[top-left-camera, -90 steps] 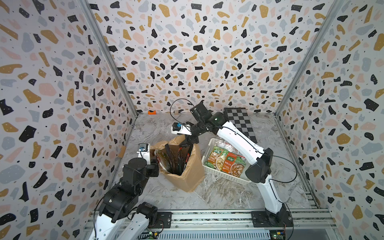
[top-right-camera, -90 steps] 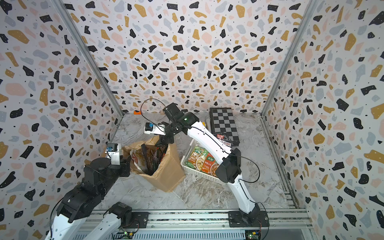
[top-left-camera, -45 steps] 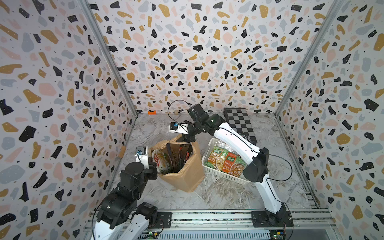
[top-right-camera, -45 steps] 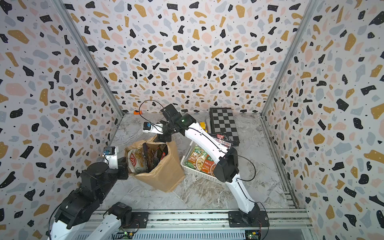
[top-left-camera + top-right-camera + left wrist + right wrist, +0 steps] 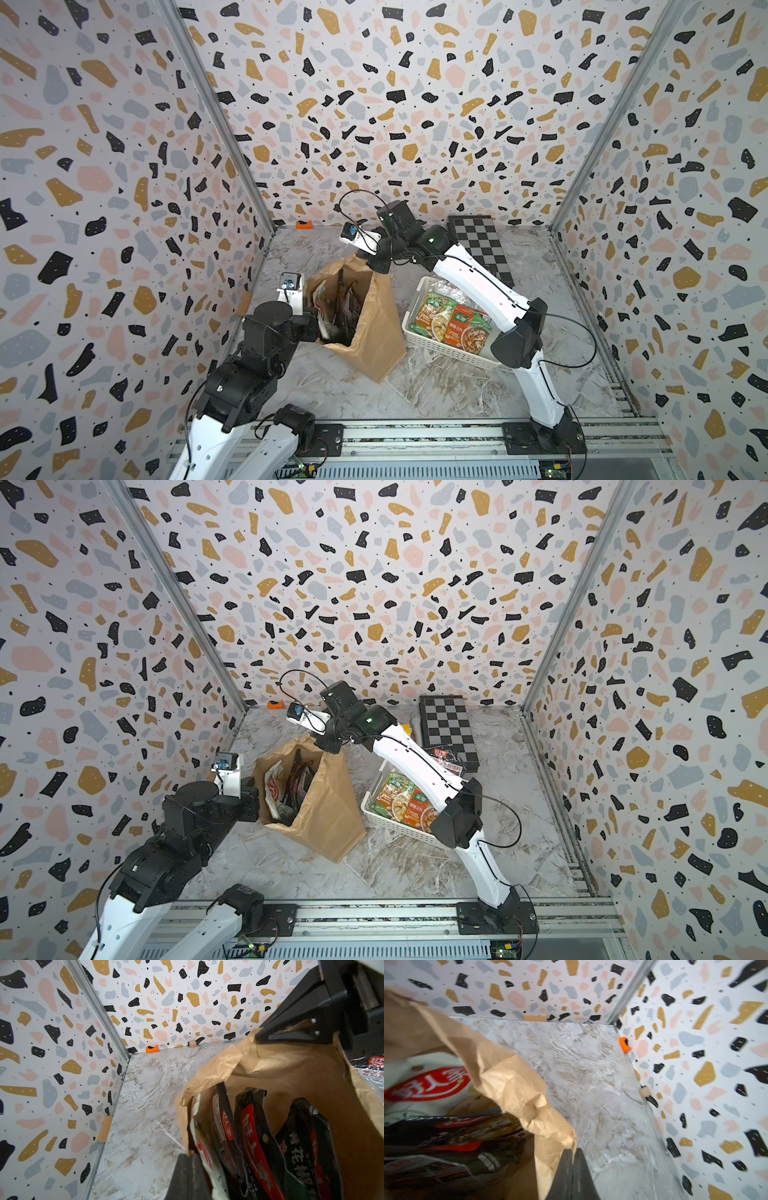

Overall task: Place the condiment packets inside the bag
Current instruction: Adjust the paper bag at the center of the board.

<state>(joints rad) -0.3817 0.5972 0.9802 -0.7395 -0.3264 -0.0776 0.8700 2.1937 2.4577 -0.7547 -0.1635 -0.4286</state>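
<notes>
Both grips have shut since a second back: left fingers (image 5: pixel 182 1178) clench the bag (image 5: pixel 376 324) at its near rim, right fingers (image 5: pixel 562 1176) its far corner, probably holding the mouth wide. Bag stands on counter (image 5: pixel 436 392); condiment packets (image 5: pixel 255 1142) upright inside, more in basket (image 5: pixel 440 354).

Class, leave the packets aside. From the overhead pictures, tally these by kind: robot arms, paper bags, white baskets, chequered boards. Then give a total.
Robot arms: 2
Paper bag: 1
White basket: 1
Chequered board: 1
Total: 5
</notes>
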